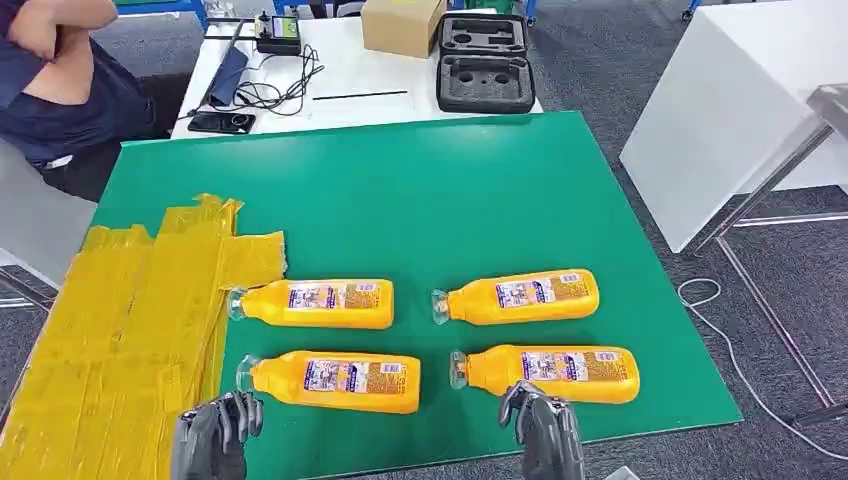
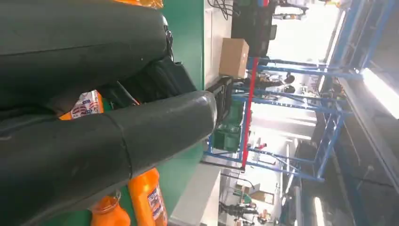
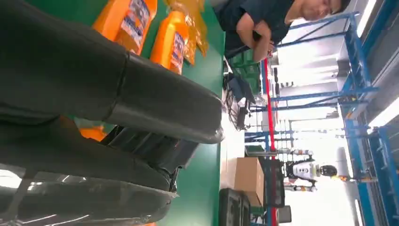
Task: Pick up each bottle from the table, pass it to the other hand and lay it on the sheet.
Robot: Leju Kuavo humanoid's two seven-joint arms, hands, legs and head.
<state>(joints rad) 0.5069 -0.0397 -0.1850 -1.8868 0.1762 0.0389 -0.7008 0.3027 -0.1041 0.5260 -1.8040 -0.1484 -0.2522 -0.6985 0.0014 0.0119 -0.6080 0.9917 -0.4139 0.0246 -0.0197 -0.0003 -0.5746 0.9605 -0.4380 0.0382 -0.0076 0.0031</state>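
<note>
Your right hand (image 1: 545, 432) sits at the near edge of the green bench (image 1: 420, 190), its dark fingers (image 1: 520, 400) loosely curled and holding nothing; whether they are spread wide or drawn narrow cannot be told from these views. Just beyond those fingers, near but not touching them, lies the near-right bottle (image 1: 548, 373), an orange bottle on its side. Its long axis runs across your view, with the clear cap pointing toward your left and the base toward your right, so the fingers would meet it broadside, near the cap end. Your left hand (image 1: 215, 435) rests at the same near edge, also holding nothing, its fingers (image 1: 243, 410) curled just below the cap of the near-left bottle (image 1: 335, 380), which lies the same way. Farther out are two more bottles, the far-left bottle (image 1: 315, 303) and the far-right bottle (image 1: 520, 296), both parallel to the near pair. The yellow sheet (image 1: 130, 330) lies off to your left, beside the left hand, so the right hand is the likelier one to pick first. A person (image 1: 55, 80) sits beyond the bench's far left corner.
</note>
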